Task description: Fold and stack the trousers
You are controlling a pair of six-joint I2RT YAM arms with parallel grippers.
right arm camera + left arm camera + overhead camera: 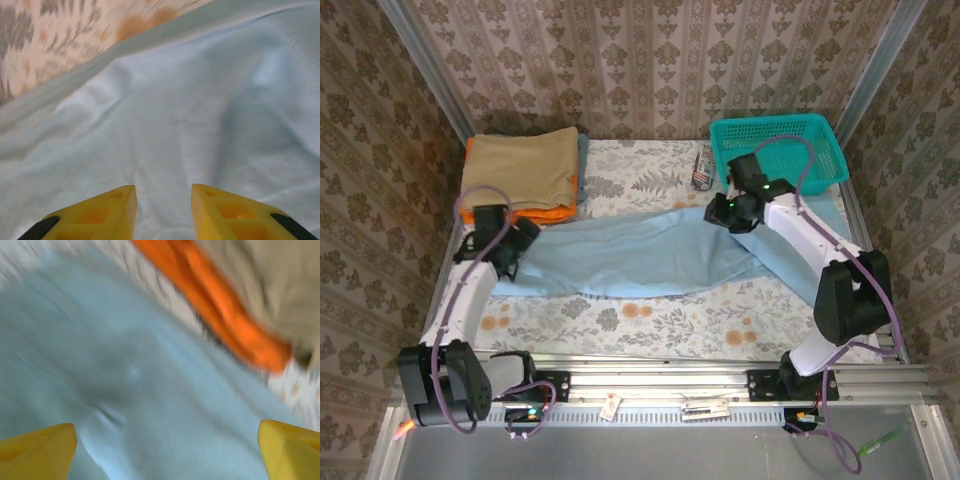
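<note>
The pale light-blue soft cloth trousers [640,255] lie spread out on the floral-covered worktop [650,318], with their long axis running left to right, from 1 arm's side across to the other's. The left pincer [516,246] hangs over the left end of the cloth, just in front of the folded tan garment [520,165] that lies on the folded orange garment [550,213]. In its wrist view the 2 yellow fingertips [37,450] stand wide apart, with blue fabric below and nothing between them. The right pincer [730,212] sits over the trousers' far edge toward the right end, in front of the teal plastic basket [780,150]. Its fingertips [100,215] are also apart, by a narrower gap, and grip nothing. Each arm has 1 end right beneath it, so I judge a lengthwise fold needs both to pinch.
</note>
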